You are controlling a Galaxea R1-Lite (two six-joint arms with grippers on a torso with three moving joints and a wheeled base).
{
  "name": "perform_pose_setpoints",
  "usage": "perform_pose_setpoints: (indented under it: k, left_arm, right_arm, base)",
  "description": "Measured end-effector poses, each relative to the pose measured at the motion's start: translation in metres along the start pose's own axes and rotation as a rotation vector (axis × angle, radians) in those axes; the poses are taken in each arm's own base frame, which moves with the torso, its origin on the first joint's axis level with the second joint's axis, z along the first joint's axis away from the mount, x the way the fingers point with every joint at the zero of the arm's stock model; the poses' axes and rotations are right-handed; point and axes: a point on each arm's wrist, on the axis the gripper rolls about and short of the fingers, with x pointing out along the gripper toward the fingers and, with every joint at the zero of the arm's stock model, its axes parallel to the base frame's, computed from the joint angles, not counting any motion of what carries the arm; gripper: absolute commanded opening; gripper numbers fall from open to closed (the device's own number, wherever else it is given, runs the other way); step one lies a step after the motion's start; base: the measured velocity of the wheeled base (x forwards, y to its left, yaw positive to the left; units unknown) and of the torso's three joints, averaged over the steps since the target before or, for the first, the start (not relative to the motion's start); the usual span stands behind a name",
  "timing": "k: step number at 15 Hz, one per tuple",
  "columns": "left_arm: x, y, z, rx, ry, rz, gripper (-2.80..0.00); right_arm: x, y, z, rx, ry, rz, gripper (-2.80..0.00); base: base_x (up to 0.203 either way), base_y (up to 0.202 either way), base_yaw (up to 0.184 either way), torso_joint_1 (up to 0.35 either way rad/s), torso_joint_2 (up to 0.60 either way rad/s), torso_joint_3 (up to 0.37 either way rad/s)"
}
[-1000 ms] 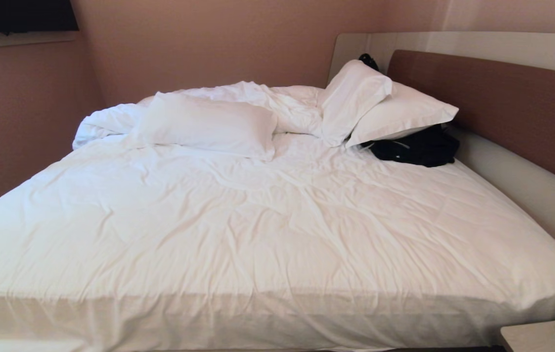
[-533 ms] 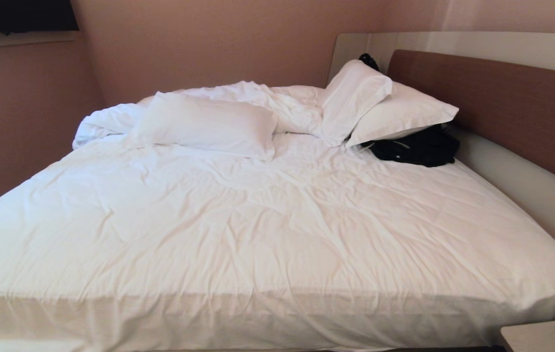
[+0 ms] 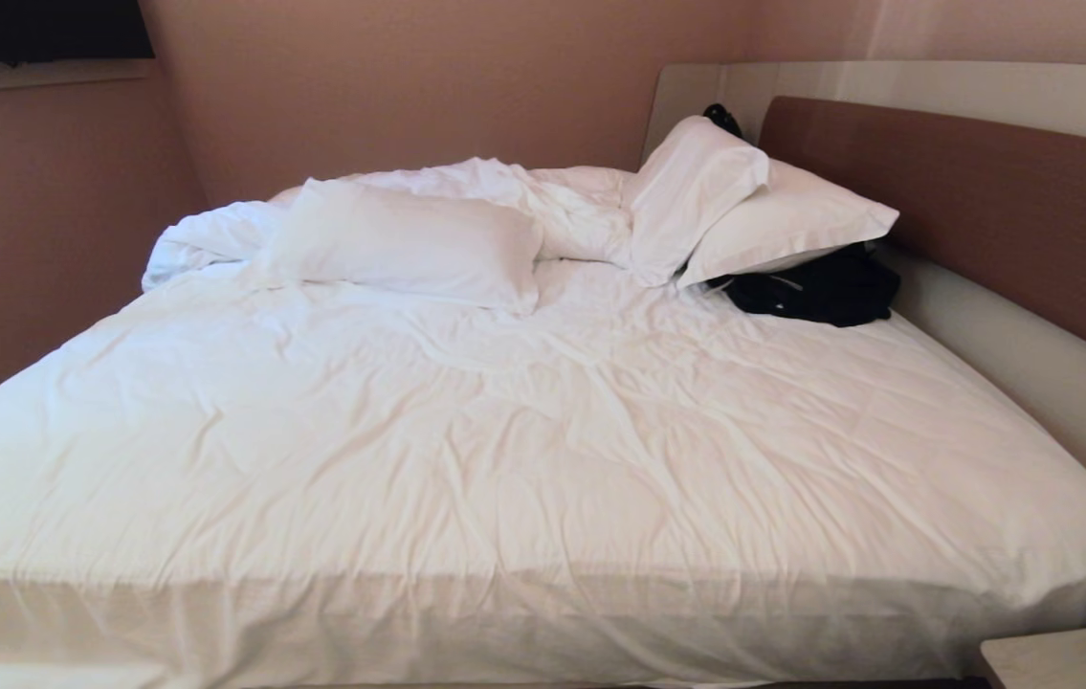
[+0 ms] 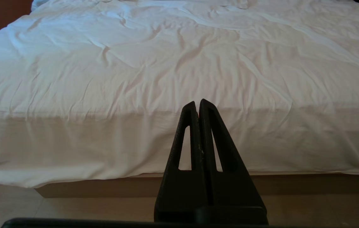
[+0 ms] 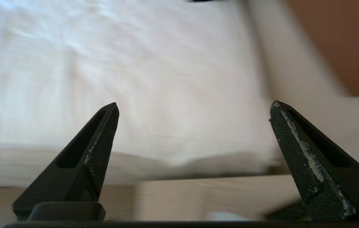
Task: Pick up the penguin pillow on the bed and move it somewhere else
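The penguin pillow is out of view. The bed fills the head view, with a rumpled white duvet and a brown headboard on the right. Neither arm shows in the head view. My left gripper is shut with nothing in it, low in front of the bed's near edge, above the floor. My right gripper is open and empty, pointing at the bed's near right corner beside the beige surround. A small pale blue patch lies below it, too blurred to identify.
Plain white pillows lie at the far side: one flat, two propped by the headboard. A black bag or garment sits under them. A nightstand corner shows at the near right. Walls close in on the left and behind.
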Motion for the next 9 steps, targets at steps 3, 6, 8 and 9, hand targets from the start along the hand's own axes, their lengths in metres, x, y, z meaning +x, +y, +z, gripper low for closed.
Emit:
perform_pose_setpoints:
  k: [3,6,8,9]
  left_arm:
    - [0.000,0.000,0.000,0.000,0.000,0.001,-2.80]
    - [0.000,0.000,0.000,0.000,0.000,0.000,-2.80]
    - [0.000,0.000,0.000,0.000,0.000,0.000,-2.80]
    - [0.000,0.000,0.000,0.000,0.000,0.000,-2.80]
  right_arm:
    - [0.019,0.031,0.004,0.173,0.086,0.066,-2.80]
    - [0.021,0.046,0.001,0.339,0.179,0.043,-2.80]
    - [0.015,0.054,0.002,0.421,0.219,0.016,-2.80]
    - [0.011,0.061,0.003,0.450,0.230,0.016,-2.80]
  base:
    - [0.000,0.000,0.000,0.000,0.00,0.000]
    - [0.000,0.000,0.000,0.000,0.00,0.000]
    - [0.000,0.000,0.000,0.000,0.00,0.000]
    - [0.000,0.000,0.000,0.000,0.00,0.000]
